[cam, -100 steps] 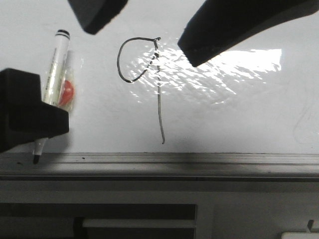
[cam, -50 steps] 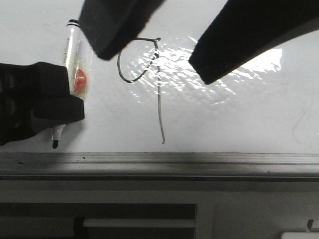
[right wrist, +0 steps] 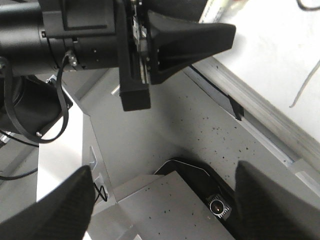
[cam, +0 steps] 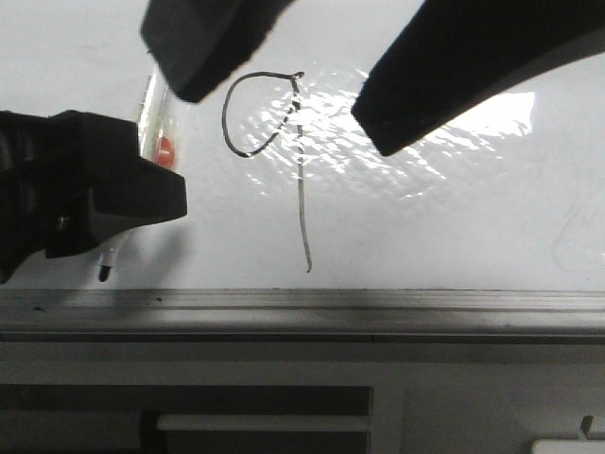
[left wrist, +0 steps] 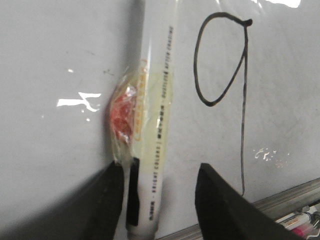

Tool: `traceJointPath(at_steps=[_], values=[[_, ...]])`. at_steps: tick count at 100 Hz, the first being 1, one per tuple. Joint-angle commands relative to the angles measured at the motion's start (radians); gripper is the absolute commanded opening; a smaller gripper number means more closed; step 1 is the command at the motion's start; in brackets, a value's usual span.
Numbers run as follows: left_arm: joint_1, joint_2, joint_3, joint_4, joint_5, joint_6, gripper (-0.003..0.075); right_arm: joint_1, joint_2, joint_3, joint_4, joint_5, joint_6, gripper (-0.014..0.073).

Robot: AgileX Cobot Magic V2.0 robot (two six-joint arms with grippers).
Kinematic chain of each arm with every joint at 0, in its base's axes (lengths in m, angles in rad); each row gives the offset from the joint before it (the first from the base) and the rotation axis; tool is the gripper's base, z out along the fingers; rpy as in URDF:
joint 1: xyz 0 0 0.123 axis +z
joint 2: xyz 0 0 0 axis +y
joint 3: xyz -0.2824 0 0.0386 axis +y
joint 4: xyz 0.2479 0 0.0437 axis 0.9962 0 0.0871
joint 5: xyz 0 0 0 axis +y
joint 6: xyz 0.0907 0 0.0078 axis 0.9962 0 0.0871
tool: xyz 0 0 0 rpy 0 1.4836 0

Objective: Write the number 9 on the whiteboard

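Since the earlier frames the left gripper [cam: 104, 203] has slid rightward along the whiteboard [cam: 454, 236], carrying the marker [cam: 151, 113] closer to the number 9 [cam: 274, 142], and the dark right-arm fingers [cam: 444, 76] overhead have shifted slightly. From the front, the figure stands complete near the middle of the board: an open loop on the left joined to a long, faintly wavy stem that ends just above the grey rail [cam: 302, 307] at the board's near edge. The marker's tip [cam: 102, 274] points down beside the rail, seemingly off the drawn line, which suits a pen no longer writing. In the left wrist view, the jaws are open with the white marker barrel [left wrist: 155, 125] between both black fingers [left wrist: 220, 205], a red taped lump [left wrist: 122, 117] on its side likely there to thicken the grip; the 9 [left wrist: 222, 65] lies just beside it, untouched. In the right wrist view, the right gripper [right wrist: 165, 210] hangs with jaws spread wide and holding nothing, looking at the left arm's body [right wrist: 100, 35] and the board's edge [right wrist: 260, 120], apparently kept clear so writing stays unobstructed.
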Motion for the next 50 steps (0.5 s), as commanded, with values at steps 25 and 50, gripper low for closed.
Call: traceJointPath(at_steps=[25,50], values=[[0.003,-0.182,0.021,-0.024,-0.051,0.006,0.0375,-0.001,-0.067,-0.03,-0.117,-0.106,0.001,0.0202],[0.003,-0.447,0.122,-0.019,-0.039,0.024,0.0341,-0.001,-0.155,0.001,-0.256,-0.197,0.001,-0.0062]])
